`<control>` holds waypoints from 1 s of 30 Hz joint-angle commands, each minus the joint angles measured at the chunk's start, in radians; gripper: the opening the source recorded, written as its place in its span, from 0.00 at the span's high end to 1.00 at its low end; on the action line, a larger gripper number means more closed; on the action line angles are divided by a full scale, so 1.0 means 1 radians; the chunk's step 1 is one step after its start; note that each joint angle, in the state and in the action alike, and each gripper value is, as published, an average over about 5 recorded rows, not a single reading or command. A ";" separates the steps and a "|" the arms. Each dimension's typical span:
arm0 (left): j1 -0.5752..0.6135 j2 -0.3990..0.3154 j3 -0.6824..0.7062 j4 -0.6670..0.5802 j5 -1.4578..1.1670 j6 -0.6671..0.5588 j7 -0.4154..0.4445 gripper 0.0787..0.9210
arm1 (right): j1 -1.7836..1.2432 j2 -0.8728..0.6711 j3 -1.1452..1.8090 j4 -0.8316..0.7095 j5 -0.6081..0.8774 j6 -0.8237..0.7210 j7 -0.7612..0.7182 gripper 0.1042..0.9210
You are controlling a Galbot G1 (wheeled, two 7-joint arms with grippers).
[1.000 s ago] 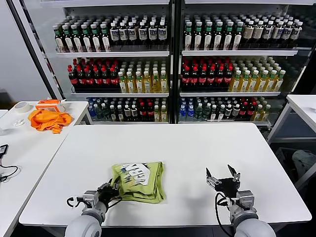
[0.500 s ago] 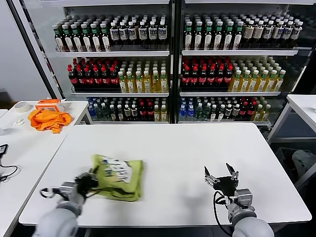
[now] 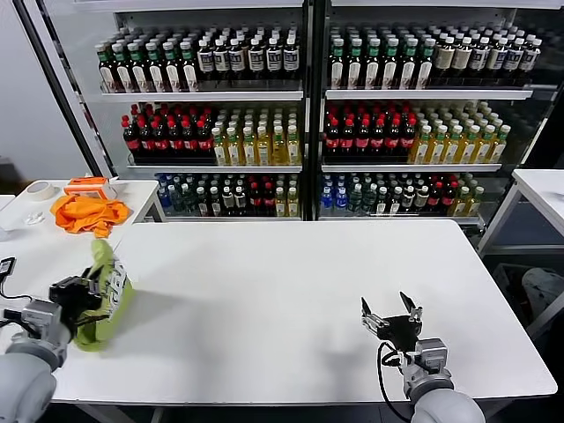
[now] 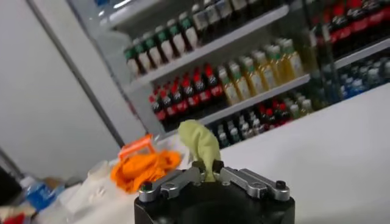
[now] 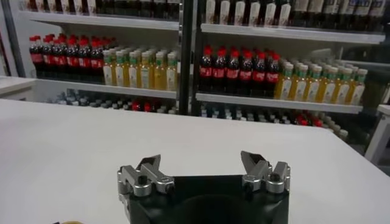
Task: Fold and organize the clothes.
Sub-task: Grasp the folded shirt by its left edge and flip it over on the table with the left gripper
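From the head view, the left pincer [image 3: 77,293] sits at the far left edge of the white tabletop [image 3: 291,291], its fingers clamped on the folded lime T-shirt [image 3: 107,291]; the shirt hangs bunched in the grip over that left edge, a little of its white print showing on the side that faces the tabletop's middle. The right pincer [image 3: 389,315] hovers low over the near right part of the tabletop, fingers spread wide and holding nothing. On a second table to the left lie an orange cloth [image 3: 86,213], an orange-and-white box [image 3: 89,186] just behind it and a roll of tape [image 3: 38,190] beside that. Behind both tables stand glass-fronted shelves of bottles [image 3: 300,115]. In the left wrist view, the left pincer [image 4: 207,172] has its fingers drawn close together around a fold of the T-shirt [image 4: 200,141], which rises above the tips as a rounded lime lobe; past it the orange cloth [image 4: 144,168] lies on its table, and the bottle shelves [image 4: 244,73] run across the background. In the right wrist view, the right pincer [image 5: 203,167] stands spread wide with nothing between its fingers, above the bare tabletop [image 5: 73,146], the bottle shelves [image 5: 201,67] beyond.
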 commanded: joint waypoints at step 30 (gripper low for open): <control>-0.321 -0.519 0.661 0.179 0.075 -0.012 -0.024 0.97 | -0.043 0.015 0.033 0.069 -0.034 -0.020 0.027 0.12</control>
